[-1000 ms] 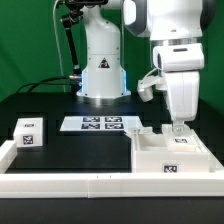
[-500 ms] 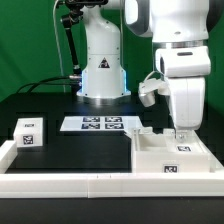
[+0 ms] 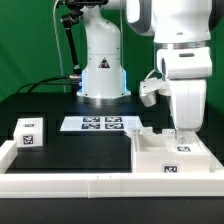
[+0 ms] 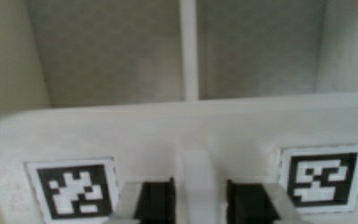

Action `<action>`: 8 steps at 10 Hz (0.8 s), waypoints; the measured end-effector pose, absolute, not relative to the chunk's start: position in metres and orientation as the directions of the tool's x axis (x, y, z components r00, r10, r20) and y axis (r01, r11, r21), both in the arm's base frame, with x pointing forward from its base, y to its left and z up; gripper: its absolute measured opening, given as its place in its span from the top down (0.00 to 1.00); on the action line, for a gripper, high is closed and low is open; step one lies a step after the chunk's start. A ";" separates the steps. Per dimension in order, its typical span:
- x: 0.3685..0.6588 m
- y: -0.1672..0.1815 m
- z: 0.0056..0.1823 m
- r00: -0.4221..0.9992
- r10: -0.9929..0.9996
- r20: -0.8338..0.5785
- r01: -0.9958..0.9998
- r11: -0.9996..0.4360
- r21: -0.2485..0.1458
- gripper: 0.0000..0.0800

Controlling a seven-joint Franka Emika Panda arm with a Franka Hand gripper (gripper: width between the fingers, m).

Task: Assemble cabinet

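The cabinet (image 3: 165, 158) is a white box with open compartments and black-and-white tags, at the front on the exterior view's right. My gripper (image 3: 182, 134) points straight down onto its far right part. In the wrist view the gripper (image 4: 202, 203) has its two dark fingers (image 4: 158, 202) close together. They stand astride a white ridge of the cabinet (image 4: 194, 130), between two tags. The jaws are opening around that ridge. A small white block (image 3: 30, 133) with a tag, a loose part, lies at the exterior view's left.
The marker board (image 3: 100, 124) lies flat in the middle, in front of the robot's base (image 3: 102, 75). A low white rail (image 3: 70, 180) runs along the table's front edge and left side. Cables hang behind at the left.
My gripper has shifted slightly toward the exterior view's right over the cabinet. The cabinet and the small block have not visibly moved.
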State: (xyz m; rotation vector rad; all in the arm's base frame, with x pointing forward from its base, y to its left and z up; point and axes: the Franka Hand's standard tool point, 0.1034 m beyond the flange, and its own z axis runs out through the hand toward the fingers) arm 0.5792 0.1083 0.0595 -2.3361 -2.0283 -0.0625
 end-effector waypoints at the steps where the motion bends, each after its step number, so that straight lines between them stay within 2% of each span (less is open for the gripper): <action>1: 0.579 0.109 0.061 0.146 0.987 0.061 0.989 -0.146 -0.009 0.64; 2: 0.578 0.108 0.065 0.155 0.986 0.059 0.988 -0.155 -0.005 0.64; 3: 0.573 0.106 0.070 0.155 0.986 0.054 0.988 -0.155 -0.003 0.39; 4: 0.567 0.104 0.075 0.155 0.987 0.049 0.988 -0.155 -0.004 0.22; 5: 0.562 0.101 0.080 0.155 0.987 0.044 0.988 -0.155 -0.001 0.22; 6: 0.554 0.097 0.089 0.155 0.987 0.037 0.988 -0.155 0.005 0.05; 8: 0.533 0.091 0.097 0.087 0.996 0.021 0.996 -0.087 0.000 0.01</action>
